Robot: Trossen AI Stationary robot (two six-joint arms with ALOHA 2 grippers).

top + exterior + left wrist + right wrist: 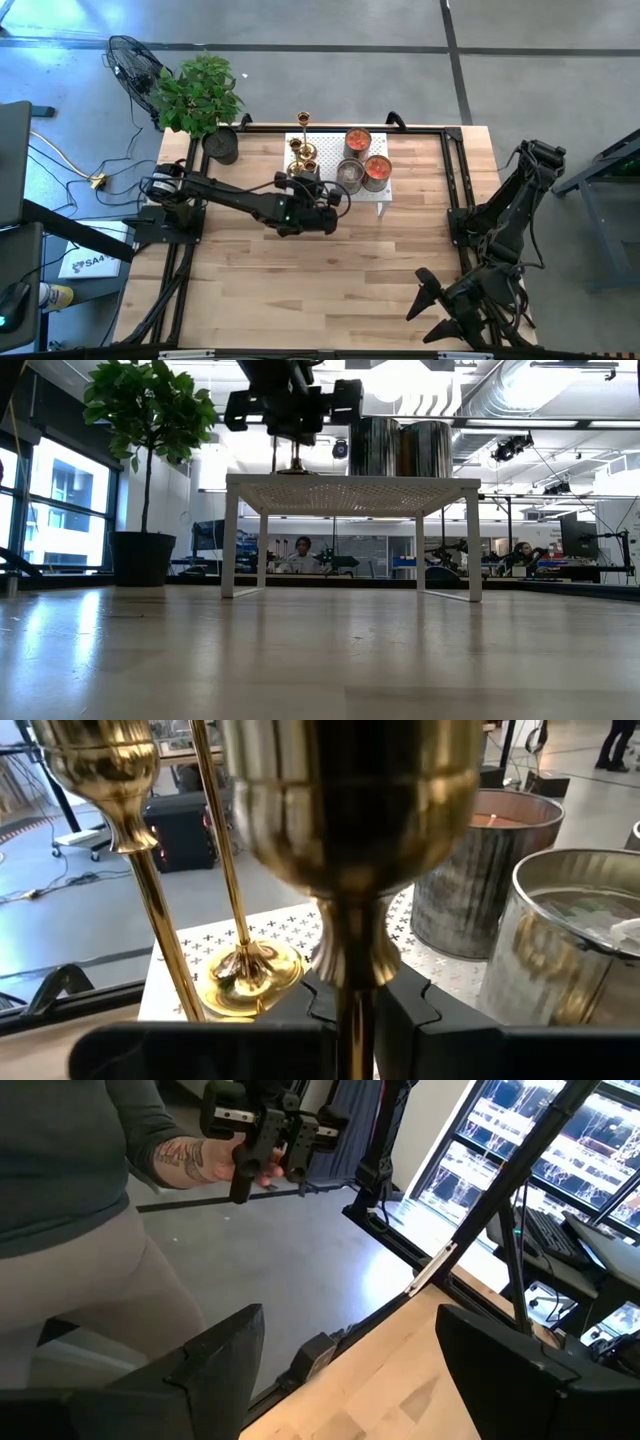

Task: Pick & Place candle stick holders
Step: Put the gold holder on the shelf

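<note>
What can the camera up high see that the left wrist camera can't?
Only the high view shows the whole wooden table, the potted plant, the fan on the floor, and the right gripper waiting, open, at the table's near right corner.

Only the left wrist view shows, close up, the left gripper's fingers shut on a candle stick holder's stem.

Both show the gold candle stick holders, the metal tins with candles, and the white perforated stand.

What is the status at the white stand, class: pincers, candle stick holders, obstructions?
Left pincer shut on candle stick holder stem at white stand. Right pincer open, parked near table corner. Candle tins close beside.
</note>
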